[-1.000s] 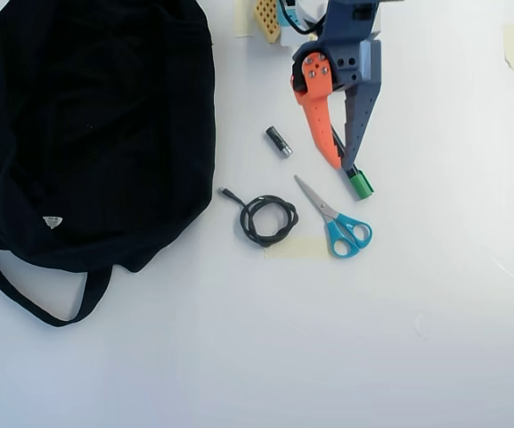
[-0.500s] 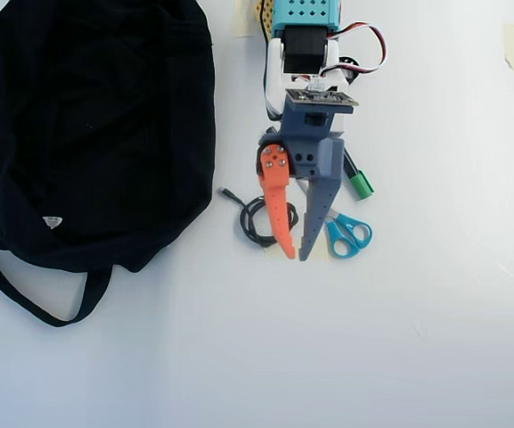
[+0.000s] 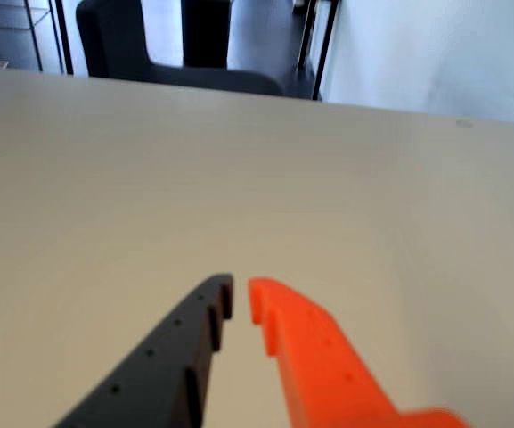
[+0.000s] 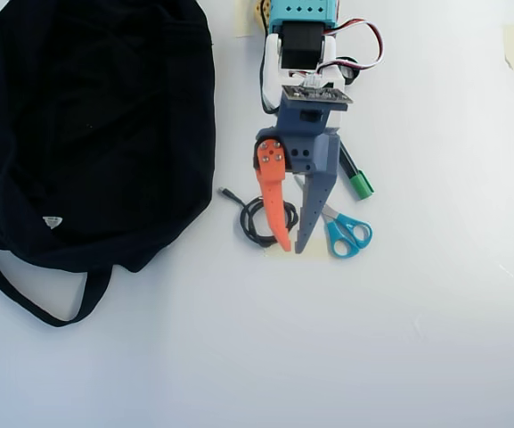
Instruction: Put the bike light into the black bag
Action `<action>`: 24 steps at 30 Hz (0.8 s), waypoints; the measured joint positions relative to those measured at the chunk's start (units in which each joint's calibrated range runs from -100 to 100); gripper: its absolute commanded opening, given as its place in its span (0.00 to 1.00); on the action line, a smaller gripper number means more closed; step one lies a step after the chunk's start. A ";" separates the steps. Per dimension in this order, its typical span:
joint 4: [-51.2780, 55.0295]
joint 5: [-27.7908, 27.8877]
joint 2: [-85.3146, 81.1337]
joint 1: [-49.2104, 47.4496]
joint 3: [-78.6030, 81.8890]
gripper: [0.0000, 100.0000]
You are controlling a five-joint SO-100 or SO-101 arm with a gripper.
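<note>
The black bag (image 4: 87, 125) lies at the left of the overhead view, with its white tag (image 4: 53, 221) and its strap (image 4: 25, 299) trailing to the lower left. The bike light is not in view in either frame. My gripper (image 4: 293, 249) hangs over the table to the right of the bag, its orange and grey fingers almost together and nothing between them. In the wrist view the gripper (image 3: 240, 290) points at bare table, with only a thin gap between the tips.
A coiled black cable (image 4: 255, 220) lies partly under the orange finger. Blue-handled scissors (image 4: 347, 234) and a green-capped marker (image 4: 356, 181) lie just right of the gripper. A dark chair (image 3: 123, 45) stands beyond the table's far edge.
</note>
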 measured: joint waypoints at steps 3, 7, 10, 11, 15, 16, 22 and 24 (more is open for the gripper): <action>0.00 0.00 -6.64 -0.51 7.15 0.02; 0.77 -0.05 -14.20 -4.04 15.25 0.02; 5.75 -0.05 -22.58 -7.57 22.17 0.02; 8.24 -0.10 -25.24 -8.96 23.82 0.02; 19.24 -0.10 -34.54 -13.30 26.57 0.02; 21.81 -0.10 -35.95 -14.70 26.73 0.02; 39.16 -0.10 -38.52 -22.92 26.73 0.02; 44.14 -0.24 -38.52 -26.16 26.73 0.02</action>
